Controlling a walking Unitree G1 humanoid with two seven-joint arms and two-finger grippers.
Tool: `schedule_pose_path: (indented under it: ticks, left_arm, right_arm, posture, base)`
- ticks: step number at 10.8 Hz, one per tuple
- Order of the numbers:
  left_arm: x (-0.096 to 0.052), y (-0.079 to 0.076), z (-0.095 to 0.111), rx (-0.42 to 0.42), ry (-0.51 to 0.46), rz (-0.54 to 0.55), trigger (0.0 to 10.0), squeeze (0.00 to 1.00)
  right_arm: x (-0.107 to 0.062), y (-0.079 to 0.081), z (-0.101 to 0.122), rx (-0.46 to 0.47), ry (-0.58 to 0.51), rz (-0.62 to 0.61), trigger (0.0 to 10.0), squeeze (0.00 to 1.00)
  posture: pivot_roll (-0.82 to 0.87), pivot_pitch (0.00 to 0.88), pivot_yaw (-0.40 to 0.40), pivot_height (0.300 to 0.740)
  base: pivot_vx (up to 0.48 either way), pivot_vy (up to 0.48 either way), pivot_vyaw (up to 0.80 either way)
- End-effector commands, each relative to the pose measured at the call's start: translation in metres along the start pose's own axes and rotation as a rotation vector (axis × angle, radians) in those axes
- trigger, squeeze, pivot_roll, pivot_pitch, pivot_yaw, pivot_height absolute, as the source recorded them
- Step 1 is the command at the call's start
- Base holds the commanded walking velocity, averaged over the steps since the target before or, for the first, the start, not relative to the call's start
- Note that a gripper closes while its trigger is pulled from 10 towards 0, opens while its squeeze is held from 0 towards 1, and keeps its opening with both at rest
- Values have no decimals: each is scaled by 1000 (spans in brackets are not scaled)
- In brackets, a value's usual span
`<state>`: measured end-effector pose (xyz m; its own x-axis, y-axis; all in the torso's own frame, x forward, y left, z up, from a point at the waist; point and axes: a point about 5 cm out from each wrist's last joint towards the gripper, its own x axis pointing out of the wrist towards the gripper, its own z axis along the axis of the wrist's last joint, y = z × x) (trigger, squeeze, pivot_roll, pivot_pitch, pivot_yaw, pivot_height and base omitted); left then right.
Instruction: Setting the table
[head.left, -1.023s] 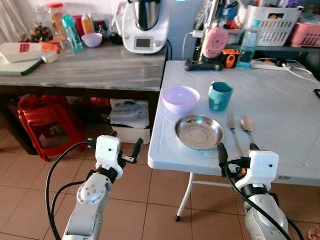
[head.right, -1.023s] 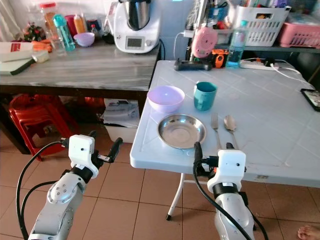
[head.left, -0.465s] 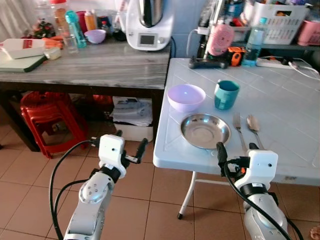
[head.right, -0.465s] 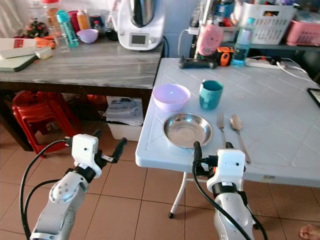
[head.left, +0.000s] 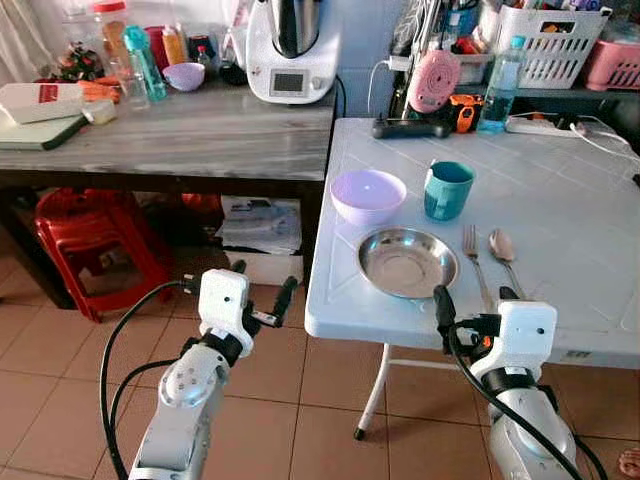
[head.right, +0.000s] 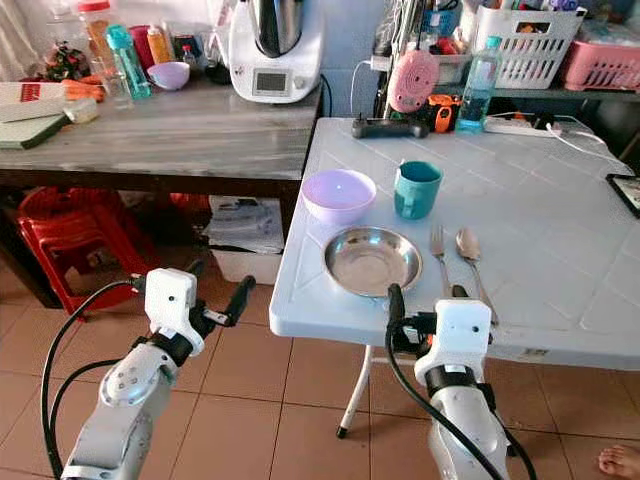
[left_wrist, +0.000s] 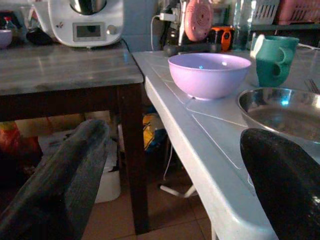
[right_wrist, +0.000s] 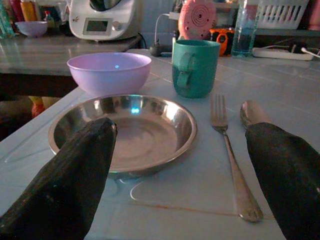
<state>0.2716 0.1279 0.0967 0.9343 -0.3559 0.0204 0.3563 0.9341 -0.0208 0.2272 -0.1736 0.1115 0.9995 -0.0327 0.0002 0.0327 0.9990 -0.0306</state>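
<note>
Your right gripper (head.right: 425, 305) hovers at the near edge of the white table (head.right: 560, 240), its fingers (right_wrist: 75, 175) spread wide and holding nothing. Just beyond those fingers sits the steel plate (right_wrist: 125, 132), nearer the one finger, while the fork (right_wrist: 227, 150) and the spoon (right_wrist: 252, 112) lie side by side nearer the other. Past the plate stand the lilac bowl (right_wrist: 109, 72) and the teal mug (right_wrist: 195, 67), near each other but apart.

Your left gripper (head.left: 262, 300) hangs over the tiled floor (head.left: 60, 340), off the table's corner, fingers (left_wrist: 60, 180) likewise parted and empty. Ahead of them you see the table edge, with the bowl and plate beyond one finger and the grey counter (left_wrist: 60, 67) beyond the other.
</note>
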Motion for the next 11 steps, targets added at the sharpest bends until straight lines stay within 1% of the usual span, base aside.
schedule_pose_path:
  ticks: [1,10,11]
  left_arm:
    - [2,0,2,12,-9,-14,10000,0]
    - [1,0,1,10,-2,-23,10000,0]
    - [0,0,0,8,2,-17,10000,0]
  right_arm:
    - [1,-2,1,-6,-6,-2,10000,0]
    - [0,-3,-1,-6,-3,-7,10000,0]
    - [0,-3,-1,-7,0,-8,10000,0]
  posture:
    - [37,0,20,740]
    - [38,0,20,740]
    - [38,0,20,740]
  base:
    - [285,0,0]
    - [291,0,0]
    - [0,0,0]
